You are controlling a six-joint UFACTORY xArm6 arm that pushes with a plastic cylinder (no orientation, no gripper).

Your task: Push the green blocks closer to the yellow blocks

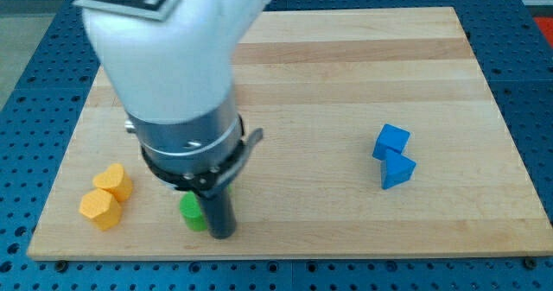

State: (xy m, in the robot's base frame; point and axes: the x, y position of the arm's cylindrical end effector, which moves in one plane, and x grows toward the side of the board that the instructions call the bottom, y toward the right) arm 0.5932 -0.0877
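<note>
Beside green block (191, 211) (perhaps touching): my tip (222, 233).

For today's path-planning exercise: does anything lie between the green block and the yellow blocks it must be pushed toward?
Nothing visible does. The green block sits near the view's bottom, with my tip right beside it on the view's right. The yellow blocks lie to the view's left, with bare board between. The blue blocks are far right, off the route.

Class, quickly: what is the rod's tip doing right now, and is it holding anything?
My tip: no jaws, holds nothing; it sits at the right side of the green block, apparently touching it.
</note>
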